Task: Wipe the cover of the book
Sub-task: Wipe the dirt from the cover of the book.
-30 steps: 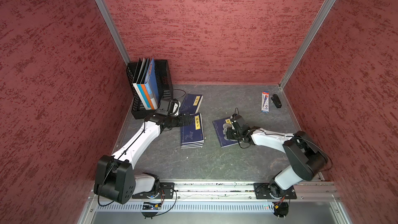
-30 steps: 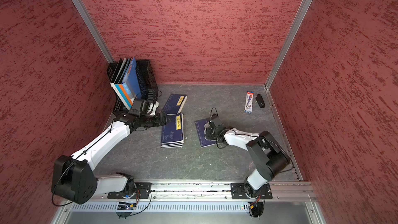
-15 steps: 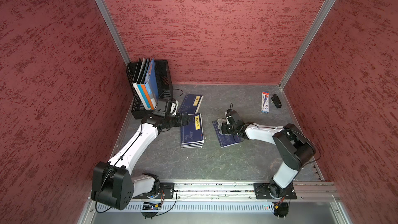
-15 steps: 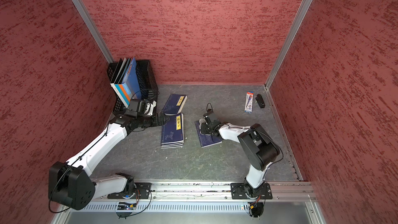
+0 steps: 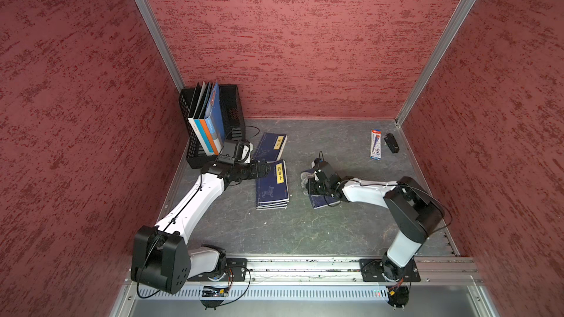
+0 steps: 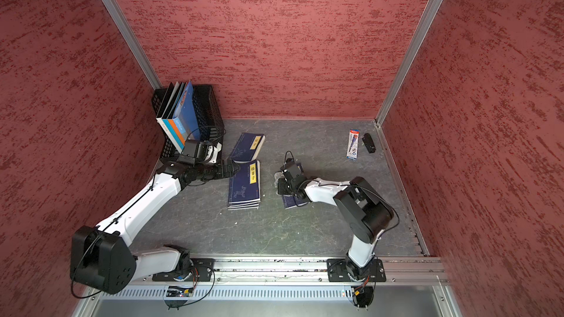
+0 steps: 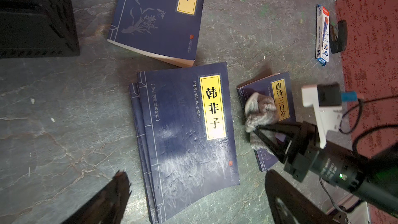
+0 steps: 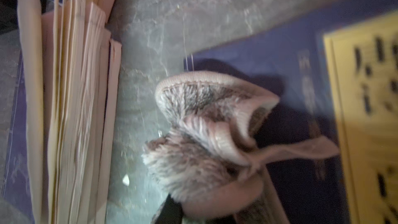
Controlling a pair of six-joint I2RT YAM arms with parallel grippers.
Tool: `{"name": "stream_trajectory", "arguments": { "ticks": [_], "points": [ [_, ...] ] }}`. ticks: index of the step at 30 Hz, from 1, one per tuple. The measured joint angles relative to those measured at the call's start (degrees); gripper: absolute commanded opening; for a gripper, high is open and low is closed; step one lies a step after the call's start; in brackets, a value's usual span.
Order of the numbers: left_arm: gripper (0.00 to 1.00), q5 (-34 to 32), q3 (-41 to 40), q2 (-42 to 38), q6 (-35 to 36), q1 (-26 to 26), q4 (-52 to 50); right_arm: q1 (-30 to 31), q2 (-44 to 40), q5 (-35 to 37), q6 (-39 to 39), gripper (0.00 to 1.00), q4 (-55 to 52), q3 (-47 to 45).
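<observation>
A small dark-blue book (image 5: pixel 321 202) (image 6: pixel 288 202) with a yellow title strip lies flat right of centre in both top views. My right gripper (image 5: pixel 311 182) (image 6: pixel 283 182) is shut on a grey fluffy cloth (image 5: pixel 306 176) (image 8: pixel 204 136) and holds it down at the book's far-left corner, half on the cover (image 8: pixel 290 65), half over the table. The left wrist view shows the same cloth (image 7: pixel 258 113) on this book (image 7: pixel 282 95). My left gripper (image 5: pixel 265 169) (image 7: pixel 197 175) hangs open and holds nothing above the far-left edge of a stack of blue books (image 5: pixel 272 186).
A stack of blue books (image 7: pixel 187 130) lies at centre, with another blue book (image 5: pixel 271 146) behind it. A black basket (image 5: pixel 232 108) of upright folders fills the back-left corner. A pen box (image 5: pixel 375 144) and a small black object (image 5: pixel 391 143) lie back right.
My right gripper has slid the cloth leftward and away across the small book, to its far-left corner. The left arm has hardly moved and stays open.
</observation>
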Motion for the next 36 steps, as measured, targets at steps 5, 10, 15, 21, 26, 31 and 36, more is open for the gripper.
{"name": "stream_trajectory", "arguments": {
  "ticks": [5,10,15,21,26,31,36],
  "points": [
    [0.99,0.02,0.0,-0.42,0.0,0.0,-0.02,-1.64,4.74,-1.44,-2.45,0.14,0.0,5.53],
    [0.99,0.04,0.0,-0.76,0.0,0.0,0.09,-1.4,-1.05,-2.21,-2.27,0.14,2.71,-2.75],
    [0.99,0.04,0.02,-0.61,0.0,0.02,0.42,1.73,-11.08,-2.29,0.83,0.14,3.41,-14.4],
    [0.99,0.04,0.07,0.31,0.0,0.04,1.07,4.24,-14.36,-1.66,3.85,0.15,3.74,-17.81],
    [1.0,0.04,0.07,0.52,-0.02,0.04,1.09,2.6,-7.45,-0.9,2.43,0.14,1.88,-9.35],
    [1.0,0.11,0.07,0.61,0.0,0.04,1.07,-0.28,2.27,-0.92,-0.72,0.14,1.29,2.27],
    [1.0,0.39,0.07,1.01,0.0,0.04,1.07,-0.83,5.6,-1.14,-2.38,0.14,1.22,6.12]
  ]
}}
